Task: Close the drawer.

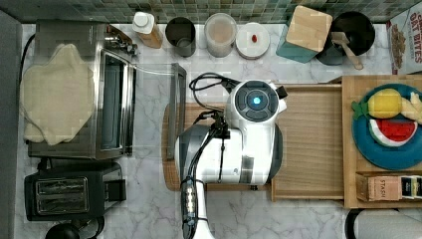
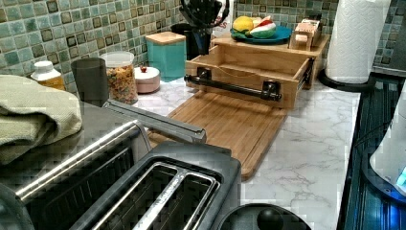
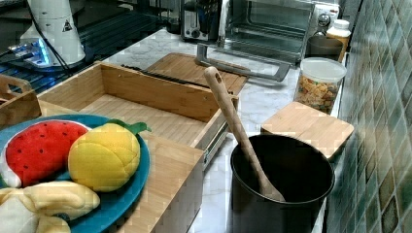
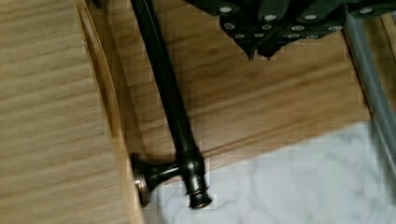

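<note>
The drawer (image 1: 311, 144) stands pulled out from its wooden box, its pale flat bottom bare. Its dark bar handle (image 2: 234, 87) faces the cutting board. In the right view the open drawer (image 3: 145, 111) sits beside the blue plate. The wrist view has the handle (image 4: 168, 93) running along the drawer front (image 4: 107, 93). My gripper (image 4: 260, 52) hangs over the cutting board, a little apart from the handle, its fingertips together and nothing between them. In the top view my arm (image 1: 249, 134) covers the drawer's front edge.
A darker cutting board (image 2: 230, 124) lies in front of the drawer. The toaster oven's door (image 1: 176, 109) hangs open beside it, a toaster (image 1: 69, 191) nearby. A blue plate of toy fruit (image 1: 393, 124) tops the box. Jars and a pot with a spoon (image 3: 282, 179) line the tiled wall.
</note>
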`<action>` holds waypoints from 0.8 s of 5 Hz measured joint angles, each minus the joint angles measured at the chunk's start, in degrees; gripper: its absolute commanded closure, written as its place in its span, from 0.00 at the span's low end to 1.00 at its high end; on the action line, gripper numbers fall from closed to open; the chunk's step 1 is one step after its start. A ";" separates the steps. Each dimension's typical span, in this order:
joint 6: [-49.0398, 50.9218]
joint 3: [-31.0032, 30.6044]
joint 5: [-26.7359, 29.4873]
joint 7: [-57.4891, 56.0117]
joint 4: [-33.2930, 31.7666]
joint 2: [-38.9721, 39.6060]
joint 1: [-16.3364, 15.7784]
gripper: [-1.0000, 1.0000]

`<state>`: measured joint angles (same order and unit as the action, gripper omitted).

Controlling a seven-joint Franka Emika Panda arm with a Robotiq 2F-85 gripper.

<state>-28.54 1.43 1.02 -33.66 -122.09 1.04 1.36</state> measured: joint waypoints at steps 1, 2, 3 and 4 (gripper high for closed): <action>-4.25 0.08 1.69 -9.48 -2.80 0.22 0.03 1.00; -9.99 0.09 3.79 -11.97 -5.37 0.95 0.01 1.00; -17.32 0.03 3.96 -14.21 -8.17 2.09 0.08 1.00; -17.26 0.15 3.97 -15.50 -9.40 3.38 0.08 1.00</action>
<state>-45.80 1.59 4.99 -49.15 -131.49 4.42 1.45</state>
